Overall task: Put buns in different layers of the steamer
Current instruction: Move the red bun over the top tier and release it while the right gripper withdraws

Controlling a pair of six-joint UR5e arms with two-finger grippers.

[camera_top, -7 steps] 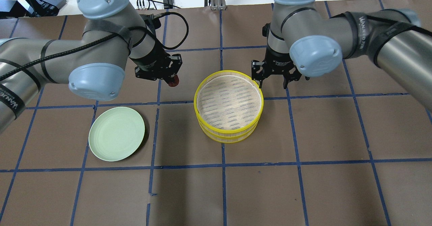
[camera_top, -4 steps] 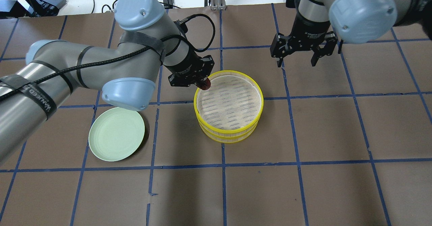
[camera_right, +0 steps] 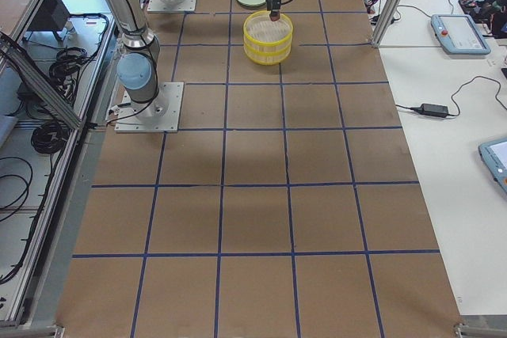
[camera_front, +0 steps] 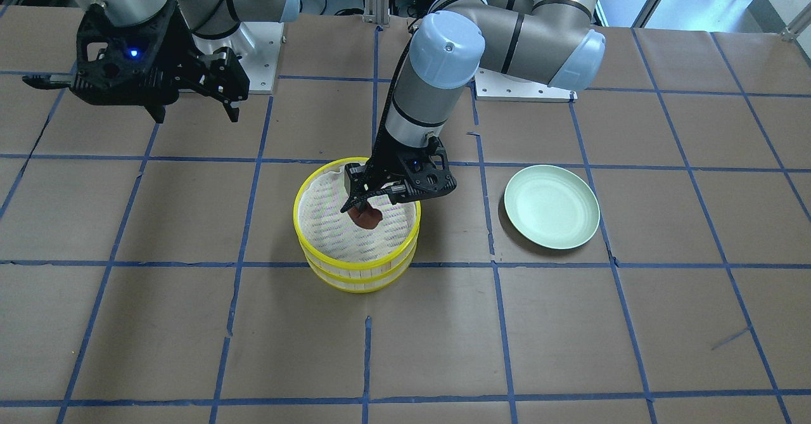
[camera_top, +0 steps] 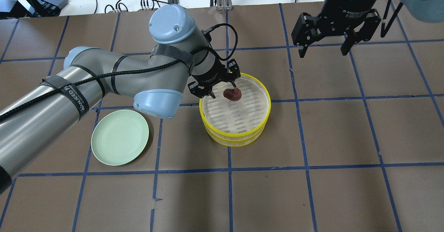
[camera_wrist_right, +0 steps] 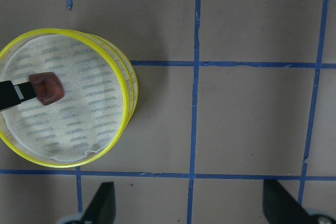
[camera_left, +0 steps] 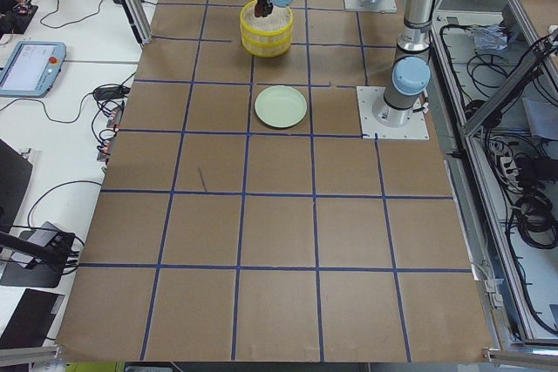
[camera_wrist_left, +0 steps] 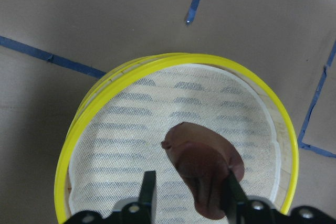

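Two steamer layers are stacked, the top one (camera_top: 267,111) on the lower one (camera_top: 236,142); the stack also shows in the front view (camera_front: 296,221). My left gripper (camera_top: 223,90) hangs over the top layer's far-left part with its jaws apart. The reddish-brown bun (camera_top: 232,94) is over the white cloth and touches one finger (camera_wrist_left: 231,195); the other finger stands clear of it. I cannot tell if the bun rests on the cloth. My right gripper (camera_top: 323,53) is open and empty, high at the back right. The white bun is out of view.
A pale green plate (camera_top: 119,142), with nothing on it, lies left of the steamer. Brown table covering with a blue tape grid. Cables and stands lie beyond the far edge.
My left gripper carried the reddish-brown bun rightward over the top layer and opened its jaws. My right gripper rose and drew back to the far right.
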